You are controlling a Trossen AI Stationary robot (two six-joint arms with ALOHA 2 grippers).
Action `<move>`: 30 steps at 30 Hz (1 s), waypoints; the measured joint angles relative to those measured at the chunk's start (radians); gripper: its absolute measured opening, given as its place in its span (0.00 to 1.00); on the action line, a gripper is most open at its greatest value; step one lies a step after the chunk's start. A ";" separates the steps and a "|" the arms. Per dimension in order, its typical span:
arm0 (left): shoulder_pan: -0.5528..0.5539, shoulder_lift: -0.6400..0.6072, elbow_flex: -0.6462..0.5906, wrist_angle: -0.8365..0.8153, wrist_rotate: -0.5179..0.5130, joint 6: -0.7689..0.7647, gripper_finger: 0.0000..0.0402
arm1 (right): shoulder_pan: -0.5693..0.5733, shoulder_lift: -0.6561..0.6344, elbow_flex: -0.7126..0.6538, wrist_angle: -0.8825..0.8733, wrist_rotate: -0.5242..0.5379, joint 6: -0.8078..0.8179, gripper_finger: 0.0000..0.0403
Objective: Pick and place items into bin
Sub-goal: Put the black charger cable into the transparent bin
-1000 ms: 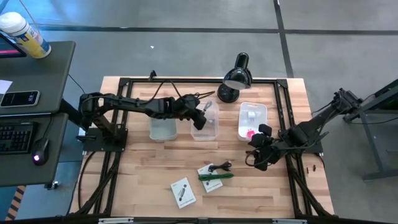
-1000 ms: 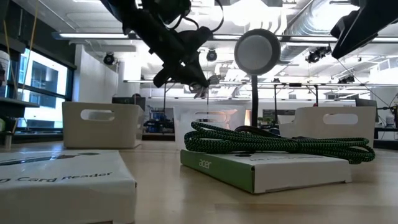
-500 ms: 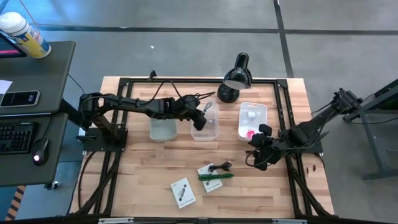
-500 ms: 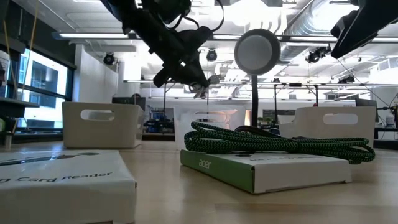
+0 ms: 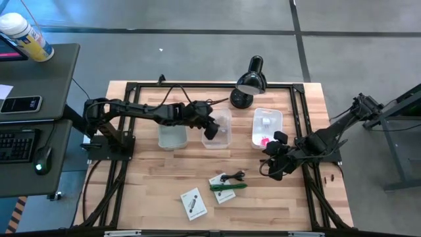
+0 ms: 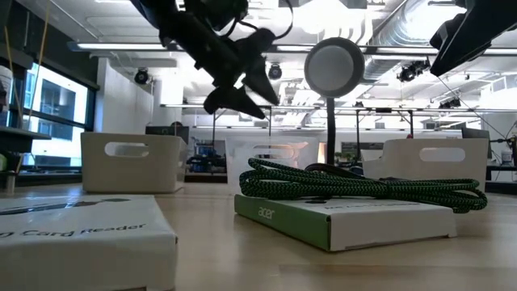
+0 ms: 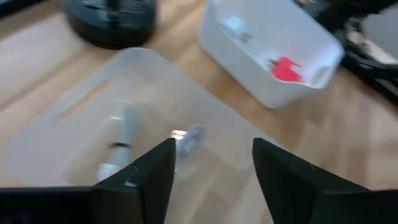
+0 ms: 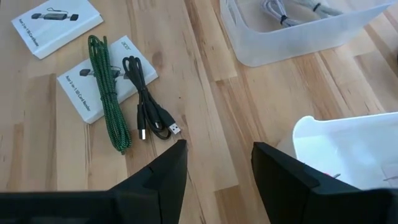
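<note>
Above the middle bin: we see the left gripper [image 5: 210, 127] hovering over the clear middle bin [image 5: 218, 128], its two fingers [image 7: 144, 180] spread apart with nothing between them.
Left gripper, side-on: in the low view we find it [image 6: 257, 81] hanging high over the table, fingers parted and tilted down.
Inside the middle bin: we make out pale silvery bits [image 7: 127, 134] lying on the clear floor of the bin [image 7: 74, 118]; they are too blurred for us to name.
Right gripper: we see it [image 5: 273, 164] high over the table's right side, near the white right bin [image 5: 266, 127], fingers [image 8: 283, 180] apart and empty.
Right bin: we see a pink piece [image 5: 264, 141] and a white block [image 5: 266, 122] inside it.
Left bin: we see a third, pale bin [image 5: 172, 136] just beside the middle one.
Still on the table: we see a green cable [image 8: 109, 93] and a black cable [image 8: 146, 99] lying across a white card box [image 8: 102, 78], with a second white card box [image 5: 193, 203] near it, closer to the front edge.
Behind the bins: we see a black desk lamp [image 5: 248, 81] standing at the table's [image 5: 151, 174] back edge.
</note>
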 joint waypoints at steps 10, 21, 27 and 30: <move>-0.077 0.000 0.000 0.126 0.318 0.102 0.54 | 0.000 0.000 0.000 0.000 0.037 -0.023 0.42; -0.283 -0.007 0.000 0.185 0.436 0.134 0.49 | 0.000 0.005 0.000 0.136 0.042 -0.122 0.42; -0.449 -0.015 0.000 0.120 0.475 0.196 0.47 | -0.011 0.053 0.000 0.295 0.030 -0.206 0.42; -0.517 -0.016 0.000 0.047 0.478 0.234 0.46 | -0.026 0.088 0.000 0.356 0.020 -0.201 0.42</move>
